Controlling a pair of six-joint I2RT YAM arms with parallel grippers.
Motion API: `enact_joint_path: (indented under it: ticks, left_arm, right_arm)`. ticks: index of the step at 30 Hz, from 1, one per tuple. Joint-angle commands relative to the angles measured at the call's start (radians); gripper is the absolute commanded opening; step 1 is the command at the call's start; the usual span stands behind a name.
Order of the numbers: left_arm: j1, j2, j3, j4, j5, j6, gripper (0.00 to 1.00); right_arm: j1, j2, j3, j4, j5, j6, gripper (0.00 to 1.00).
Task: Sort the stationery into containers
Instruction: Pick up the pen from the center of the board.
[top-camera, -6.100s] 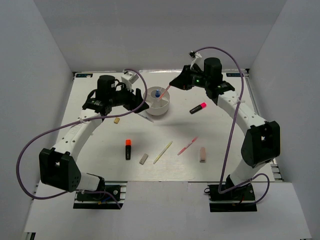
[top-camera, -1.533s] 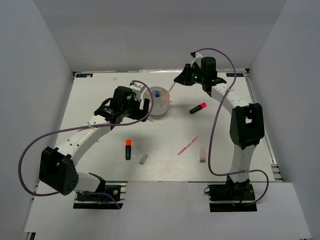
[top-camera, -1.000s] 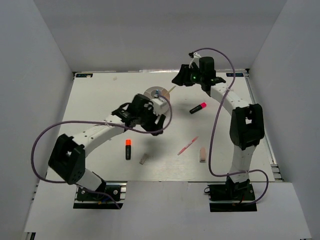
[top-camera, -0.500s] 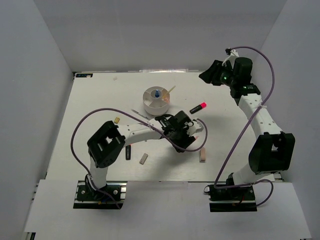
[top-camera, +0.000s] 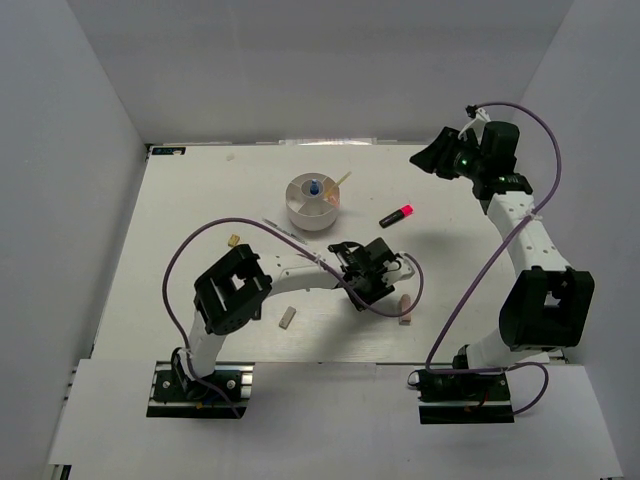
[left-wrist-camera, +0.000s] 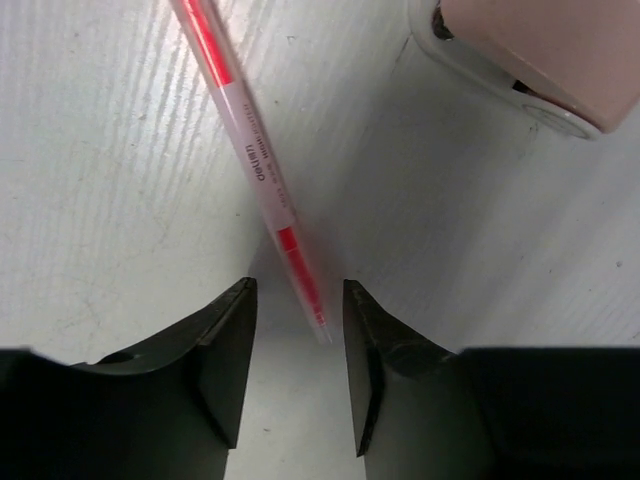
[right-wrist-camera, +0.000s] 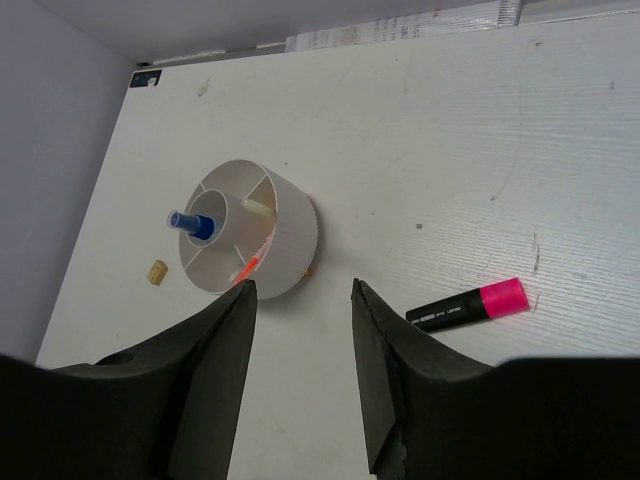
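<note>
Top view: your left gripper (top-camera: 364, 284) was low over the table (top-camera: 180, 200), well apart from the tub (top-camera: 312, 205).
Left wrist view: its jaws stood open, with the tip of the pink pen (left-wrist-camera: 250, 165) between them, ungripped.
Right wrist view: your right gripper (right-wrist-camera: 300, 300) was open and empty.

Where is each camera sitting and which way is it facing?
Top external: fixed above and behind, looking down on the table; left arm and right arm show whole.
Left wrist: low over the table, facing straight down at the pink pen and pink stapler; its fingers show.
Right wrist: raised at the far right, facing down across to the white tub and pink-capped highlighter; its fingers show.
Shared: top and right wrist both show tub and highlighter.
</note>
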Motion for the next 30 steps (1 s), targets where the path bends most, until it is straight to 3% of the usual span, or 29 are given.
enact_joint_path:
  ticks: [1,7,15,22,27,30]
  left_arm:
    - [-0.011,-0.007,0.004,0.015,-0.030,-0.005,0.49]
    - [0.012,-0.002,-0.070,0.030,-0.042,-0.061,0.38]
    - [0.063,-0.208,-0.208,0.069,-0.105,-0.075,0.01]
    - [0.169,-0.539,-0.341,0.128,0.004,-0.129,0.00]
    - [0.233,-0.579,-0.275,0.133,0.097,-0.209,0.00]
    - [0.262,-0.567,-0.229,0.138,0.127,-0.239,0.00]
  right_arm:
    - [-0.014,-0.045,-0.006,0.021,-0.030,0.009,0.48]
    - [-0.046,-0.066,-0.026,0.026,-0.042,0.003,0.46]
    - [-0.051,-0.078,-0.060,0.000,-0.115,-0.026,0.45]
    - [-0.028,-0.104,-0.195,0.092,-0.299,0.057,0.54]
    - [0.031,-0.109,-0.218,0.136,-0.356,0.138,0.59]
    - [0.073,-0.106,-0.235,0.216,-0.410,0.220,0.70]
